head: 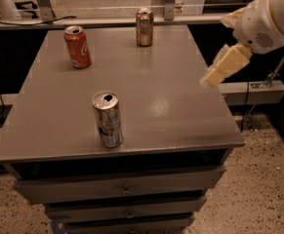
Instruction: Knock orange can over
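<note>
Copper-orange can (144, 27) stands upright at the table's (180, 111) far edge, left of the gripper (222, 66) and farther out, well apart from it. No contact.

Gripper hangs off the table's right edge, above top level and pointing down-left toward the surface. Apart or together: apart, wide open. It holds nothing.

Handling, my read:
- Thin-wall aluminium, stiff enough for a shove, dents if squeezed. No need to grip it.
- Weight unknown. I can't tell whether the top is open, so it may be empty or full. Empty tips with a tap and may skid on this smooth grey top; full needs a firmer push.
- Tall and narrow, so it tips easily if hit high.
- Contact point: upper third of the wall, on the side facing the gripper, pushing sideways. A low hit would likely just slide it.
- Once down it rolls, and the far edge is just behind it, so it could go off the back.

Other cans: red can (77, 47) is farther left of the gripper than the target, and silver can (107, 118) is left and nearer the front edge. Both are clear of a straight reach.
</note>
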Controlling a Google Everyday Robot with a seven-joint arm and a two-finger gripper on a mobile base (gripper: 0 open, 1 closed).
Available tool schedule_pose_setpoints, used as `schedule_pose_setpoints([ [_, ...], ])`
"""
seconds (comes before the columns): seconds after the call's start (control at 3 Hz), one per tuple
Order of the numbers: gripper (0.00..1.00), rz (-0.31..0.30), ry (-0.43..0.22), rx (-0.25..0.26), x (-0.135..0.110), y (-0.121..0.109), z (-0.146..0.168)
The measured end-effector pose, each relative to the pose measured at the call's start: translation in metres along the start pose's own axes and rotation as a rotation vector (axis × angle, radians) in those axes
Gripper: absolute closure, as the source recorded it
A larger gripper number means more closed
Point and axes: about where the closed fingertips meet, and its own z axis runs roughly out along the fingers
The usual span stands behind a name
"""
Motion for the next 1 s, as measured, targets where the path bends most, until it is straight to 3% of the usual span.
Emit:
schedule_pose_setpoints([
  [0.33,0.0,0.056,-0.168,0.027,-0.043,-0.046,0.05],
  [0.67,0.0,0.134,-0.295,0.01,-0.073,-0.084,0.1],
  [1.0,0.0,0.23,-0.434,-0.057,-0.096,-0.109,0.147],
])
